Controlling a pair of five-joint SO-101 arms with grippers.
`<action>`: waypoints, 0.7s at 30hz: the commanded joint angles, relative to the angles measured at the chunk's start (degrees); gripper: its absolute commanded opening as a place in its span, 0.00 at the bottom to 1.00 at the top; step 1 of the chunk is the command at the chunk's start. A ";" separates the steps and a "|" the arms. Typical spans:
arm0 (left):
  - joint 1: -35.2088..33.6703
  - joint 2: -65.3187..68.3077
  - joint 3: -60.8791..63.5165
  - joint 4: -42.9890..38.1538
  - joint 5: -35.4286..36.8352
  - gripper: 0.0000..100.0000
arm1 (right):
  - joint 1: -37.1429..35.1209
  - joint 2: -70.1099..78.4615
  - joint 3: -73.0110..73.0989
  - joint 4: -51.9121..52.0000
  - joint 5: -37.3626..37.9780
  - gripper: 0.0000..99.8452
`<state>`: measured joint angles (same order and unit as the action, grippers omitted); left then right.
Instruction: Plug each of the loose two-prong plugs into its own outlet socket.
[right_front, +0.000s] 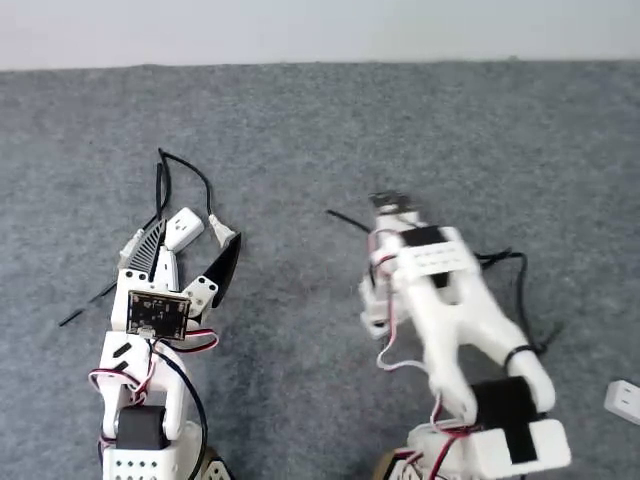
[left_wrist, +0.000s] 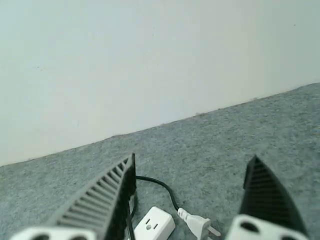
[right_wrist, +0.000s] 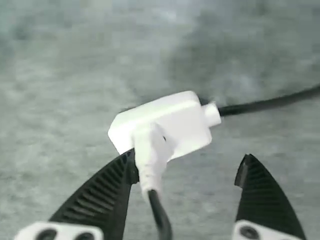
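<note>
L claw (left_wrist: 194, 160) released near socket (left_wrist: 155, 226), loose plug (left_wrist: 197, 225) just beside it. R claw (right_wrist: 189, 155) released at 2nd plug (right_wrist: 150, 156) in 2nd socket (right_wrist: 177, 120). 3rd socket (right_front: 622, 400): tabletop (right_front: 400, 130) right edge.

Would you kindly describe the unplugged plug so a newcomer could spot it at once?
On the grey carpet, find the left arm's open end effector. A white outlet lies between its jaws; beside that, the small white plug, prongs bare.
</note>
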<state>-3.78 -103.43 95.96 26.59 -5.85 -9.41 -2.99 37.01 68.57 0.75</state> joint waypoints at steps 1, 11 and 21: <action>0.44 -0.97 -0.48 -1.85 -0.35 0.33 | 9.89 2.33 -0.62 0.75 4.48 0.29; 0.44 -0.97 -0.31 -1.85 -0.35 0.33 | 37.85 2.42 -5.98 -4.26 16.88 0.29; 0.53 -0.97 -0.22 -1.85 -0.35 0.33 | 62.99 2.42 -5.80 -16.66 26.90 0.29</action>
<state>-3.78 -103.43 95.96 26.59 -5.85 49.67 0.09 33.23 53.19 24.84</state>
